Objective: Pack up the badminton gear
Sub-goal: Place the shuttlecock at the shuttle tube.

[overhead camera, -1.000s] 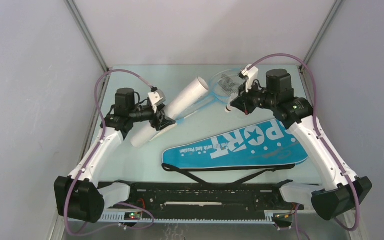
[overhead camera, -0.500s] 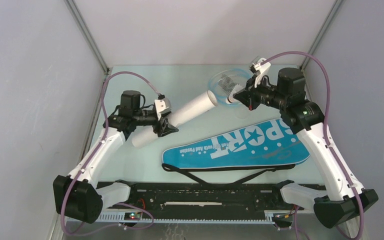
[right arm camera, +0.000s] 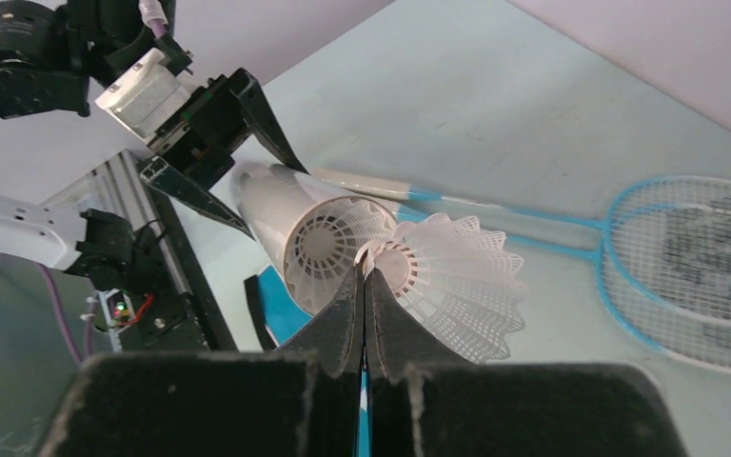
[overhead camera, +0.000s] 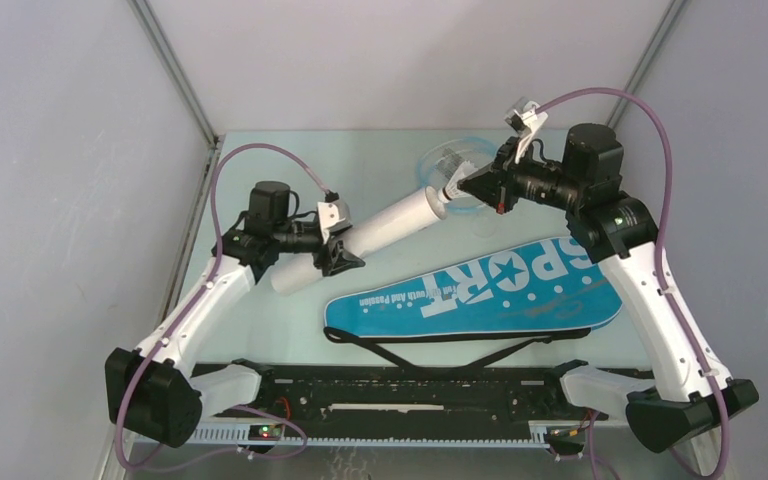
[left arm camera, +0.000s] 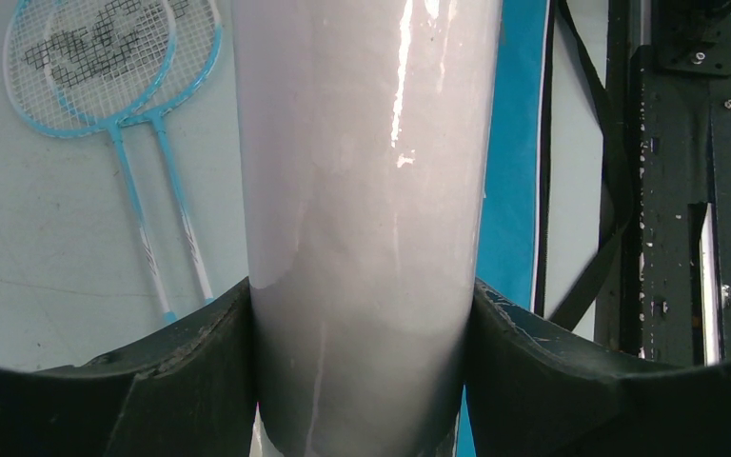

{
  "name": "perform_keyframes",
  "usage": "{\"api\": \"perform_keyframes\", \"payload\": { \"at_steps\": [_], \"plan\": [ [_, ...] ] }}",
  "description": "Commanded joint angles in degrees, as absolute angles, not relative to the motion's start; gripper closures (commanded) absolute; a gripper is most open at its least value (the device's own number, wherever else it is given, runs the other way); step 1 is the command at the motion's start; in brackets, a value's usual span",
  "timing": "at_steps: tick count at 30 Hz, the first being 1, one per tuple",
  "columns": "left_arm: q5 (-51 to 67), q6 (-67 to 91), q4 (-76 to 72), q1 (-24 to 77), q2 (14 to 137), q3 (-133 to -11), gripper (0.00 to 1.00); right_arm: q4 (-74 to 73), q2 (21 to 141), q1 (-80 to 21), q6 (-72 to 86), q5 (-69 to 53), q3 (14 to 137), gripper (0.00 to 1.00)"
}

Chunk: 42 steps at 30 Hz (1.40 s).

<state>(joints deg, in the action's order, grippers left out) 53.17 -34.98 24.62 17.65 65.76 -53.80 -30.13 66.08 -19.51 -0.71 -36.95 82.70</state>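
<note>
Over table [overhead camera: 300, 160]: left claw [overhead camera: 338, 252] clamped round glossy white cylindrical tube [overhead camera: 392, 221]; right claw [right arm camera: 364, 274] pinching lacy ribbed shuttlecock [right arm camera: 462, 276] skirt

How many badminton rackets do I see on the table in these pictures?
2. Both lie on the table, far side, heads overlapping: the first racket left in the left wrist view, the second racket beside it. None seems hidden.

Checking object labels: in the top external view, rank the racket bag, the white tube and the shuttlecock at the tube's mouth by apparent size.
1. racket bag, clearly largest
2. white tube
3. shuttlecock, smallest
</note>
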Motion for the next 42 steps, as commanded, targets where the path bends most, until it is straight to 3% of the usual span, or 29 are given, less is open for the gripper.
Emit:
{"api": "perform_keyframes", "payload": {
  "at_steps": [1,23,27,32,42],
  "plan": [
    [55.1,-33.2,21.1,18.9,64.8,-56.7,0.77,-25.8,66.9,-19.3,4.5,-40.5,82.4,1.0],
    [54.2,-29.8,15.3,20.2,64.3,-54.1,0.78,-13.7,70.7,-20.2,14.5,-58.3,73.4,1.0],
    [53.6,-31.5,16.5,20.2,64.0,-54.1,0.78,-14.5,69.6,-19.1,12.8,-58.1,73.4,0.84],
    [53.6,-32.5,16.9,20.2,64.2,-54.1,0.78,-15.1,68.0,-18.1,11.7,-58.2,73.3,0.54],
    [53.1,-33.7,17.5,20.3,63.9,-53.7,0.78,-17.1,66.4,-16.7,10.2,-59.2,74.9,0.42]
  ]
}}
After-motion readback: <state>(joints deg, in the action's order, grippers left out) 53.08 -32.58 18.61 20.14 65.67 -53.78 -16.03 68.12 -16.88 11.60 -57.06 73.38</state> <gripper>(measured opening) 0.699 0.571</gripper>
